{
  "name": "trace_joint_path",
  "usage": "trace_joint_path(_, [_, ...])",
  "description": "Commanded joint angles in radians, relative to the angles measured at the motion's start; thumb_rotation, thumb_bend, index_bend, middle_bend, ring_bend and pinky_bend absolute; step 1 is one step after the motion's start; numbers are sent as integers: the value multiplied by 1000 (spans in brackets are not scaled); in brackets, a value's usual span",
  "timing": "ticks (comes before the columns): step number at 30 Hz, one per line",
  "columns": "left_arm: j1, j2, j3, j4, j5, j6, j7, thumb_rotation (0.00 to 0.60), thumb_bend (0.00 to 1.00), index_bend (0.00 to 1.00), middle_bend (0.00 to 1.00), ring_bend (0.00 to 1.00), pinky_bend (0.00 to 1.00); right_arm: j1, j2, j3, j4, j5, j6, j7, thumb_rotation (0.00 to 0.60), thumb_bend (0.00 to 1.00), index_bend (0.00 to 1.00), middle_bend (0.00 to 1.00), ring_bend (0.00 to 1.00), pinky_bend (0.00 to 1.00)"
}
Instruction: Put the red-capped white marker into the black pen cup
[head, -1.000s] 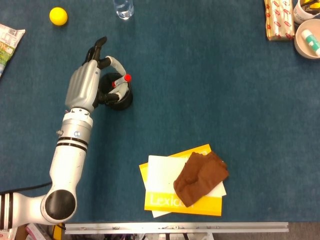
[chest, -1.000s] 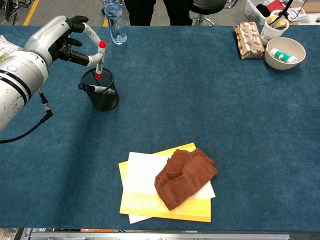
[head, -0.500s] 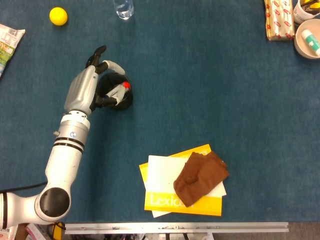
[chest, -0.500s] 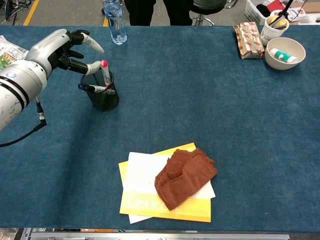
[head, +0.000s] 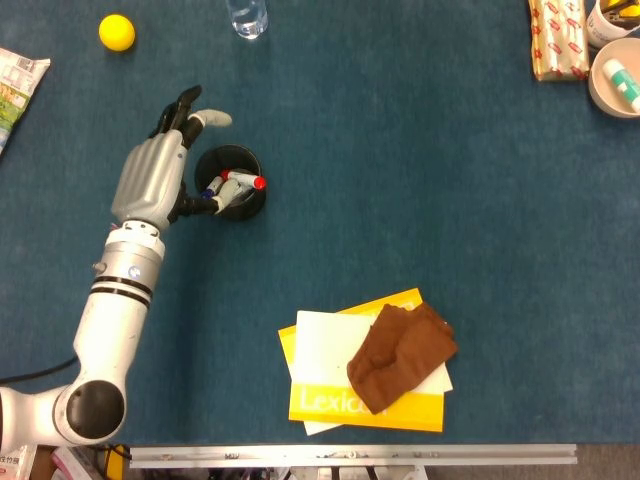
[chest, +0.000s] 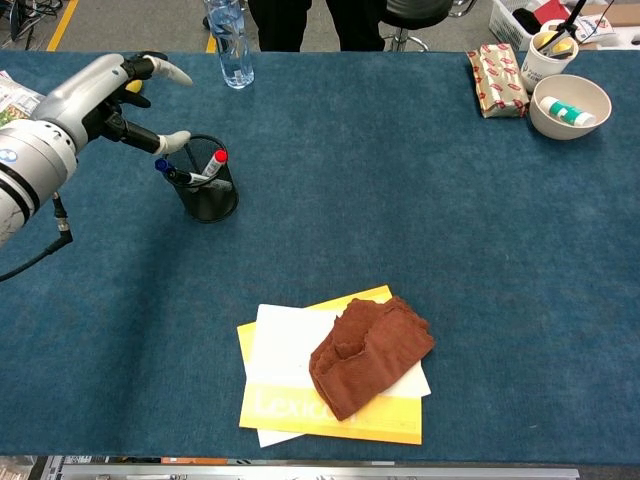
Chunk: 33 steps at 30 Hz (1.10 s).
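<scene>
Even, bright light falls from above on my bench (head: 420, 180); shadows are soft and short beneath my fingers (head: 190, 105). Both views are sharp, without glare, edges slightly curved.

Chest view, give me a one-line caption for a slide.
Red-capped white marker leaning inside the black pen cup, the open left hand beside it above the blue table.

Worktop (chest: 420, 180) covered edge to edge in dark blue felt-like cloth, evenly lit, no hard shadows. A metal rail (head: 350, 456) runs along its near edge. Beyond the far edge, grey floor (chest: 130, 25) with a yellow line (chest: 62, 25) at the far left. A black swivel chair base (chest: 400, 35) stands just behind the worktop.
</scene>
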Motion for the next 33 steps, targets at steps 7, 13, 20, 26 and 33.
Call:
trace_joint_path(7, [15,77,186,201,509,81,123,600,295,275,0,0,158,1,-1,0,1,1,-2,-1,600,0,126,223,135,296])
trace_joint_path(13, [38,166,253,248,673,89,118,600,294,281,0,0,158,2,-2,-1,1,3,-6,-5,600,0,126,222,135,296])
trace_joint_path(20, [90,256,340,278,834,124,194,600,295,295,10,0,158,2,-3,-1,0,8,-11,-13,600,0,126,223,135,296])
trace_joint_path(26, [180,251,402,311,908,189,237,600,295,338,54,0,158,1,1,3,1,14,-8,-13,600,0,126,223,135,296])
trace_joint_path(33, [281,211,422,359,925,276,167,600,295,364,72,0,158,-2,8,11,4,22,2,-7,600,0,137,223,135,296])
